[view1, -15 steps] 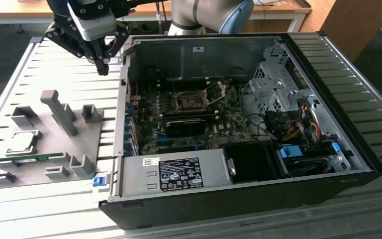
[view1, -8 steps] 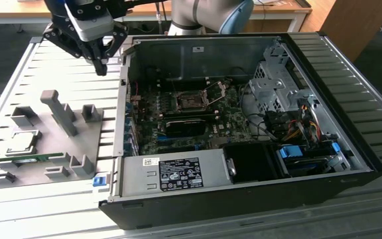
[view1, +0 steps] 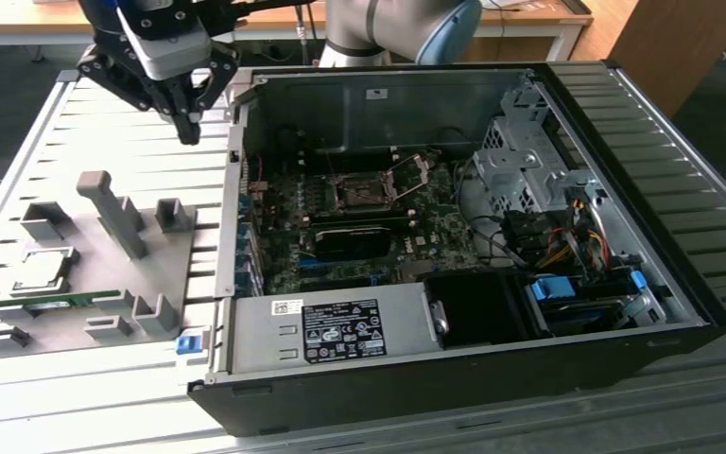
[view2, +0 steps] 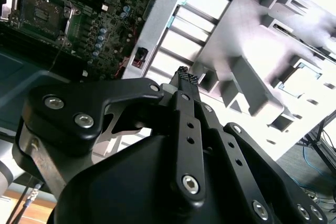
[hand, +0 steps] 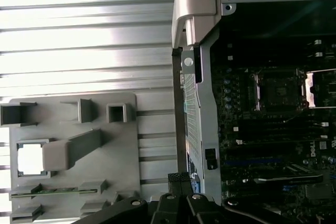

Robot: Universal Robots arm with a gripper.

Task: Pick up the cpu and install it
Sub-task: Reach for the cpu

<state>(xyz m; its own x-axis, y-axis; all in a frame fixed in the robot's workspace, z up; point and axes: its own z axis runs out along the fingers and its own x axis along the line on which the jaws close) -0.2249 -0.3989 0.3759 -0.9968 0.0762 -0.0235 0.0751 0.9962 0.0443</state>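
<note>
In the exterior view, the cpu lies flat in its nest on the grey fixture plate, just behind the green memory stick. Farther back, our gripper hangs high and well apart from it, fingers pressed together on nothing, beside the computer case.

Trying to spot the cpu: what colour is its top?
Shiny silver with a thin tan-green rim; the small flat square cpu shows best in the exterior view.
</note>
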